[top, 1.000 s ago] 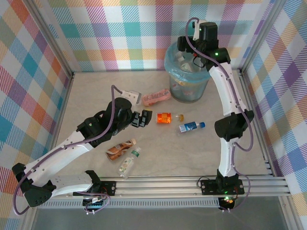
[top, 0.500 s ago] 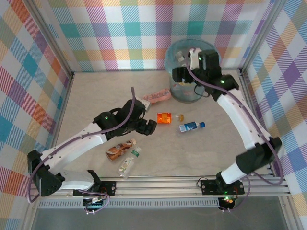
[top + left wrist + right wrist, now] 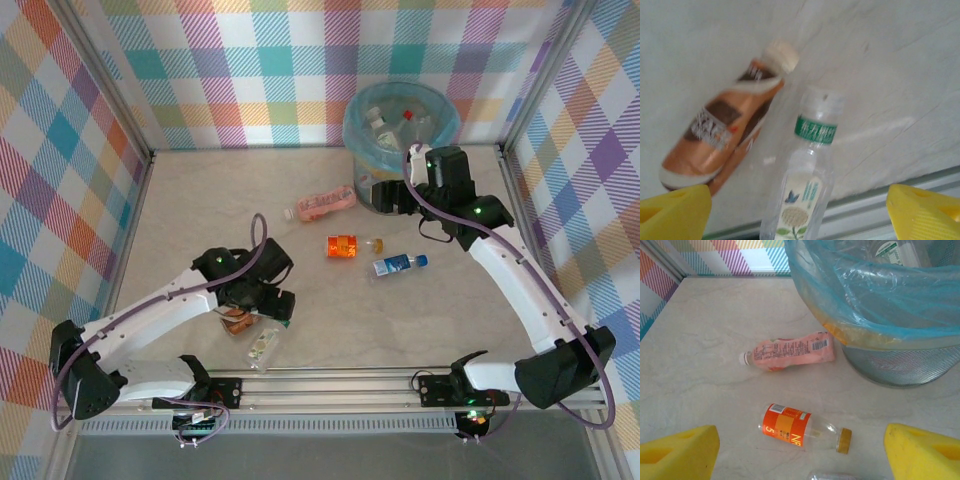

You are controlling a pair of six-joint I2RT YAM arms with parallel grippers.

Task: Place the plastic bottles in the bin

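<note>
Bottles lie loose on the table [image 3: 180,220], five of them in the top view: a pink bottle [image 3: 322,205] just left of the bin [image 3: 440,125], an orange bottle [image 3: 345,246] and a blue bottle [image 3: 398,264] near each other at mid-table, and a brown bottle [image 3: 236,322] beside a clear bottle [image 3: 265,343] at the near rail. The bin stands at the far right corner with several bottles already inside (caps show through the bag opening). The left gripper [image 3: 268,306] hangs low over the brown and clear pair, its jaws spread wide and empty; its wrist camera shows the brown bottle [image 3: 720,145] and clear bottle [image 3: 807,185] side by side, the clear one between the yellow fingertips [image 3: 672,212]. The right gripper [image 3: 385,195] sits by the bin's near wall, jaws also wide apart and holding nothing; its wrist view looks down on the pink bottle [image 3: 790,352], the orange bottle [image 3: 795,427] and the bin [image 3: 900,367].
</note>
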